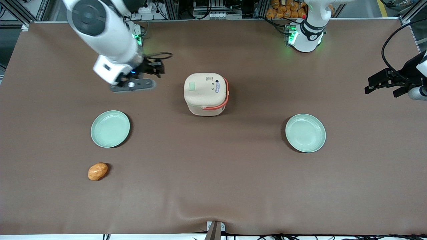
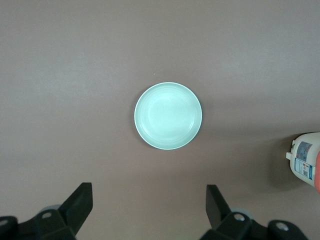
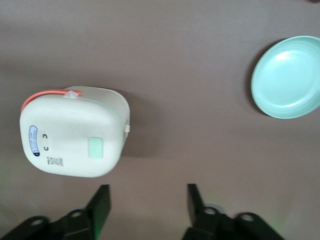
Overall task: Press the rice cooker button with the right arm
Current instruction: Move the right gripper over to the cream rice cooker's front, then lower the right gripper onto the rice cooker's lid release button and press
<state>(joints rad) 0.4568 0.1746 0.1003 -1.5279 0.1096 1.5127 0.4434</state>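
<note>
My hand (image 3: 145, 210) hangs wide open and holds nothing, beside the rice cooker (image 1: 205, 94) in the middle of the surface (image 1: 213, 186). The green button (image 1: 192, 86) is small. I might miss it and shove the cooker sideways.

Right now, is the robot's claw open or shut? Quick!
Gripper: open, holding nothing, in the air beside the rice cooker, not touching the button.

Overhead front camera; both wrist cameras face down.
</note>
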